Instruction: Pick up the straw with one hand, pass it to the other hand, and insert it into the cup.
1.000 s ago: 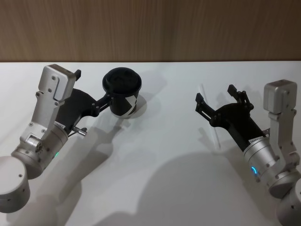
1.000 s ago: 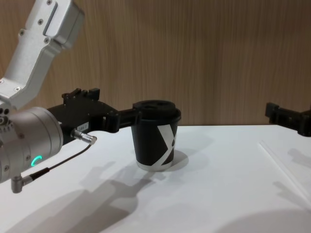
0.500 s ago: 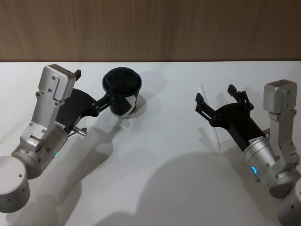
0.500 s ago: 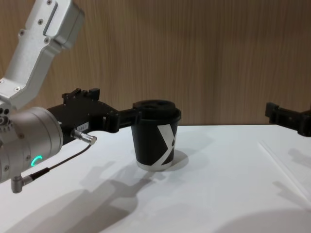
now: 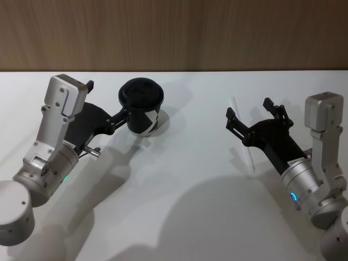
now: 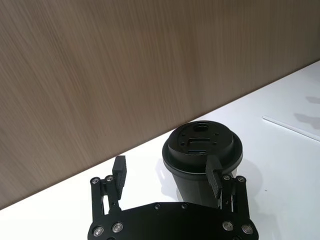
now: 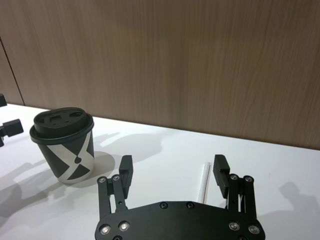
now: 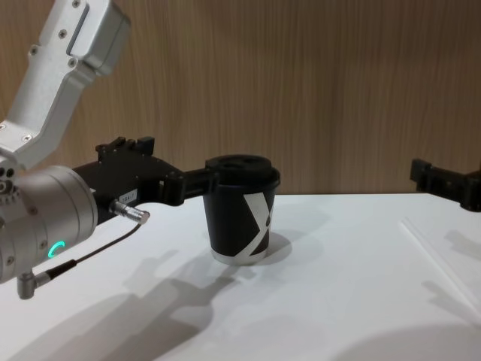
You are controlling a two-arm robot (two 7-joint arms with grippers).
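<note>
The white straw (image 5: 250, 157) lies flat on the white table (image 5: 185, 163) on the right side, running from near to far. The right gripper (image 5: 248, 107) hangs above its far part with fingers spread apart and holding nothing (in the right wrist view the straw sits just inside one finger). On the left the black lidded cup (image 5: 142, 109) stands upright, and the left gripper (image 6: 167, 170) reaches toward it from the near left, fingers likewise apart, one fingertip at the cup's left wall, though whether it touches I cannot tell.
</note>
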